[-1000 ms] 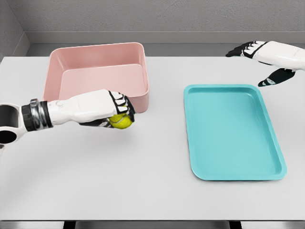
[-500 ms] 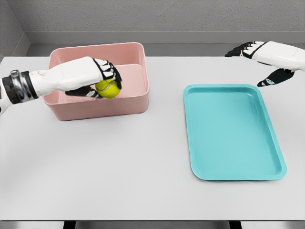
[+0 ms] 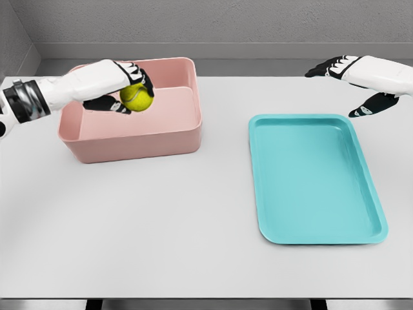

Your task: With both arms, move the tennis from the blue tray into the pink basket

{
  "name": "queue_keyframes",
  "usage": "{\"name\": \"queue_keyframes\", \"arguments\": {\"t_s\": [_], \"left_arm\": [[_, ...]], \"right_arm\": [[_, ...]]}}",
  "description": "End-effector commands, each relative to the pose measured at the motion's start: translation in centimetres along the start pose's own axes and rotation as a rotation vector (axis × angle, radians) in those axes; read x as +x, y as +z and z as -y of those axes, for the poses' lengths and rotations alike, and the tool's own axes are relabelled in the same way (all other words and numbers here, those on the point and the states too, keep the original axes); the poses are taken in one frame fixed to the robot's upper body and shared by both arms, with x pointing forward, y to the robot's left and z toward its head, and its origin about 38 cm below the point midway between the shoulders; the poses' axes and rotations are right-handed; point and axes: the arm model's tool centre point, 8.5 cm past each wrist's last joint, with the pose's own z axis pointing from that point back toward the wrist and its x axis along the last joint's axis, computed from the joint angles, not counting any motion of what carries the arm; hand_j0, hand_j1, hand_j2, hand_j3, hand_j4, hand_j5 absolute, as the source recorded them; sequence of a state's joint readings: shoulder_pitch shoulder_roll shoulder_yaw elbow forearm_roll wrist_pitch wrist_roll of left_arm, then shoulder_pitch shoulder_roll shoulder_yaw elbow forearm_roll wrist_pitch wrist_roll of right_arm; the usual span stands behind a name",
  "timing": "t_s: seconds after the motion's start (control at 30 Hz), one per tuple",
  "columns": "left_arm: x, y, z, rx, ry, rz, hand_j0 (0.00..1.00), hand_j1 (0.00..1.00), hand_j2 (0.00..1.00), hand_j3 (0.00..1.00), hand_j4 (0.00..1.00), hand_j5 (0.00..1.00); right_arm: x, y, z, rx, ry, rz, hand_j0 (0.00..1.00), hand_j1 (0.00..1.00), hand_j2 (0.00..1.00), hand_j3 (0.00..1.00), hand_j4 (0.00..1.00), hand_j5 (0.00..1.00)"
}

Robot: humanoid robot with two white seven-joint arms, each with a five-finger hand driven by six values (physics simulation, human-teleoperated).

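1. The left hand holds the fuzzy yellow-green tennis ball over the open rectangular pink plastic basket, and that placing makes sense: from there, loosening the grip should drop the ball straight inside.
2. The left fingers are curled down around the ball, black pads pressing on its top and far side, with the thumb tucked under on the near left. It reads as a firm grip.
3. Relative to those fingers, the ball sits just below and slightly toward the basket's middle, most of its lower face showing beneath them.
4. The ball looks clear of the basket floor, hanging above about the middle of the interior, inside the line of the rim as seen from the head.
5. The flat rectangular turquoise-blue tray lies well off to the right of the fingers on the white table, with nothing on it.
6. The right hand hovers beyond the tray's far right corner, fingers spread and holding nothing, well away from the basket, likely parked there to keep out of the way.
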State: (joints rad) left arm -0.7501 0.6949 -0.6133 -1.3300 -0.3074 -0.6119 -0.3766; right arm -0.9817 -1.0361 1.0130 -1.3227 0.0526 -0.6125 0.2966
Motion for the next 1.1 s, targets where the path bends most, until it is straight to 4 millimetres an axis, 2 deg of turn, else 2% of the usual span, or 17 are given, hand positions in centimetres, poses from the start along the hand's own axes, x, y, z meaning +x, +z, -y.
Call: {"name": "queue_keyframes", "arguments": {"t_s": [0.0, 0.27, 0.43, 0.7, 0.87, 0.9, 0.93, 0.97, 1.0, 1.07], "left_arm": [[-1.0, -0.2, 0.7, 0.002, 0.036, -0.027, 0.40, 0.40, 0.40, 0.40, 0.40, 0.40], [-2.4, -0.6, 0.8, 0.013, 0.065, -0.066, 0.40, 0.40, 0.40, 0.40, 0.40, 0.40], [-3.1, -1.0, 1.7, -0.001, 0.080, -0.090, 0.40, 0.40, 0.40, 0.40, 0.40, 0.40], [-5.5, -2.1, 3.3, -0.014, 0.135, -0.170, 0.40, 0.40, 0.40, 0.40, 0.40, 0.40], [-5.6, -2.3, 3.8, -0.021, 0.148, -0.175, 0.42, 0.42, 0.42, 0.42, 0.42, 0.42], [-5.6, -2.3, 3.8, -0.020, 0.147, -0.174, 0.50, 0.50, 0.50, 0.50, 0.50, 0.50], [-5.6, -2.3, 3.7, -0.017, 0.146, -0.174, 0.67, 0.67, 0.67, 0.67, 0.67, 0.67], [-5.5, -2.3, 3.6, -0.014, 0.143, -0.172, 0.90, 0.90, 0.90, 0.90, 0.90, 0.90], [-5.5, -2.2, 3.5, -0.013, 0.140, -0.173, 1.00, 1.00, 1.00, 1.00, 1.00, 1.00], [-5.6, -1.9, 3.3, -0.011, 0.135, -0.177, 1.00, 1.00, 1.00, 1.00, 1.00, 1.00]], "right_arm": [[0.0, 0.1, 0.1, -0.006, -0.005, -0.001, 1.00, 1.00, 1.00, 1.00, 1.00, 1.00], [0.0, 0.0, 0.1, -0.005, -0.005, 0.000, 1.00, 1.00, 1.00, 1.00, 1.00, 1.00], [0.0, 0.0, 0.1, -0.008, -0.005, 0.002, 1.00, 1.00, 1.00, 1.00, 1.00, 1.00], [-0.1, 0.2, 0.2, -0.008, -0.004, -0.004, 1.00, 1.00, 1.00, 1.00, 1.00, 1.00], [-0.1, 0.2, 0.2, -0.008, -0.004, -0.004, 1.00, 1.00, 1.00, 1.00, 1.00, 1.00], [-0.1, 0.2, 0.2, -0.009, -0.004, -0.003, 1.00, 1.00, 1.00, 1.00, 1.00, 1.00], [-0.1, 0.2, 0.1, -0.007, -0.005, -0.004, 1.00, 1.00, 1.00, 1.00, 1.00, 1.00], [-0.1, 0.2, 0.1, -0.007, -0.005, -0.004, 1.00, 1.00, 1.00, 1.00, 1.00, 1.00], [0.0, 0.1, 0.1, -0.007, -0.005, -0.001, 1.00, 1.00, 1.00, 1.00, 1.00, 1.00], [0.0, 0.2, 0.1, -0.007, -0.004, -0.003, 1.00, 1.00, 1.00, 1.00, 1.00, 1.00]]}}
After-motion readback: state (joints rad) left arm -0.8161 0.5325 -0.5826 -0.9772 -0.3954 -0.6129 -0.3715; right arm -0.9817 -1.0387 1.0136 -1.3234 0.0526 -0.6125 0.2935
